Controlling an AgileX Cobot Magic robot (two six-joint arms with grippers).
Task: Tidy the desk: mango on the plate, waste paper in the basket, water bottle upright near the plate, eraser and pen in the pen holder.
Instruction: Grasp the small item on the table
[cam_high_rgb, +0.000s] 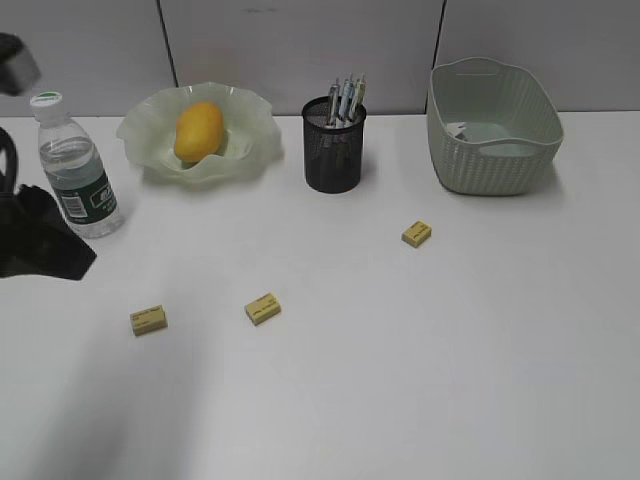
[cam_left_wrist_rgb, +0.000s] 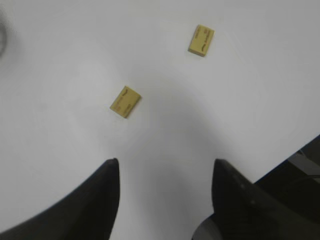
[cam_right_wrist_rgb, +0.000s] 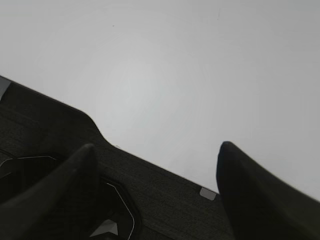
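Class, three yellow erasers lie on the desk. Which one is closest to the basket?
The eraser lying alone right of centre, in front of the gap between pen holder and basket. The other two erasers lie farther forward on the left.

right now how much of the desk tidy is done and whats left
Done: the mango lies on the plate, the water bottle stands upright beside it, pens sit in the pen holder, and something small lies in the basket, possibly the paper. In hand: nothing; the left gripper and right gripper are open and empty. Left: three erasers on the desk.
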